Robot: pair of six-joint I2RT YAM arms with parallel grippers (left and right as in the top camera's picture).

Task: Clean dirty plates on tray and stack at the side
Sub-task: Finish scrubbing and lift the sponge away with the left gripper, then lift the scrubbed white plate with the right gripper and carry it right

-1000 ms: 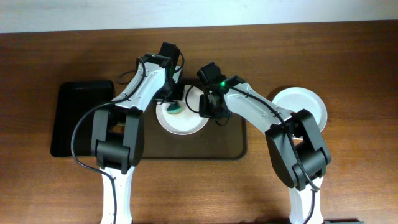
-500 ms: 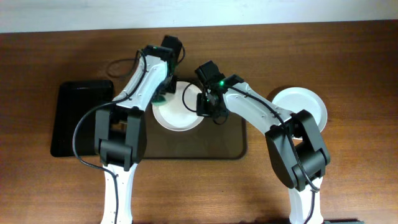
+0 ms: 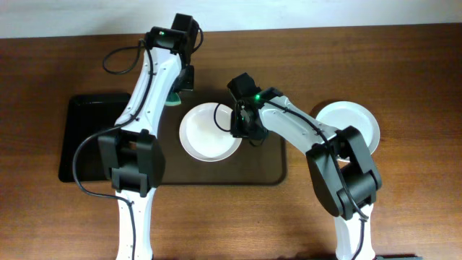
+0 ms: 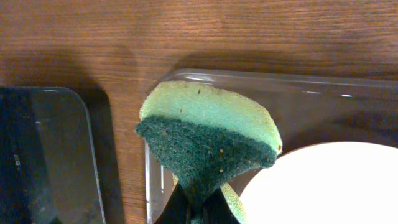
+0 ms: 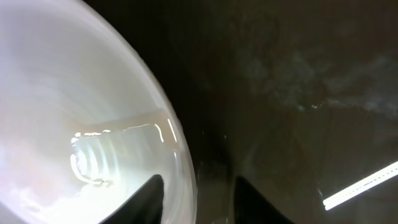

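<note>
A white plate (image 3: 209, 131) lies on the dark brown tray (image 3: 260, 170). My right gripper (image 3: 242, 123) is partly open astride its right rim, one finger inside the plate (image 5: 74, 93) and one outside over the tray (image 5: 298, 93); the rim shows between the fingers (image 5: 199, 199). My left gripper (image 3: 179, 88) is shut on a green sponge (image 3: 175, 96) over the tray's far left corner, clear of the plate. In the left wrist view the sponge (image 4: 208, 130) is pinched in the jaws (image 4: 199, 202), above the tray rim (image 4: 249, 78) and beside the plate (image 4: 323, 186). Another white plate (image 3: 349, 123) sits on the table to the right.
A smaller black tray (image 3: 94, 137) lies on the wooden table left of the brown tray; it also shows in the left wrist view (image 4: 43, 155). A black cable (image 3: 119, 58) loops by the left arm at the table's far edge.
My left gripper has lifted the sponge off the plate and moved it up and left to the tray's far left corner. The right gripper has stayed on the plate's rim.
</note>
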